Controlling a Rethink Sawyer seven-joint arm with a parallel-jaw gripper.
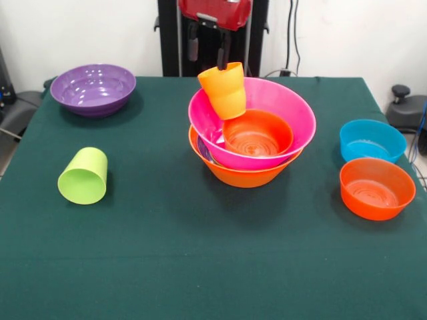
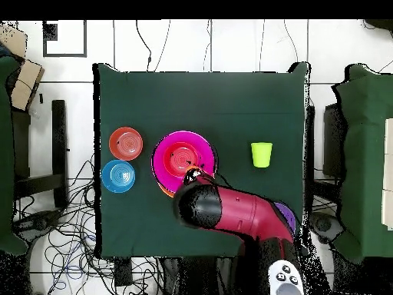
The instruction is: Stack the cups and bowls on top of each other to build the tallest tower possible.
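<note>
My gripper comes down from the top and is shut on the rim of the orange cup, holding it tilted over the far left rim of the tower. The tower is the yellow-orange bowl at the base, a purple bowl's edge, the pink bowl and a small red-orange bowl inside it. The lime green cup lies on its side at the left. Loose bowls: purple, blue, red-orange. The small lime-green bowl is out of view.
In the overhead view the red arm covers the gripper and part of the pink bowl. The red-orange bowl, blue bowl and green cup stand apart from it. The purple bowl is mostly hidden by the arm.
</note>
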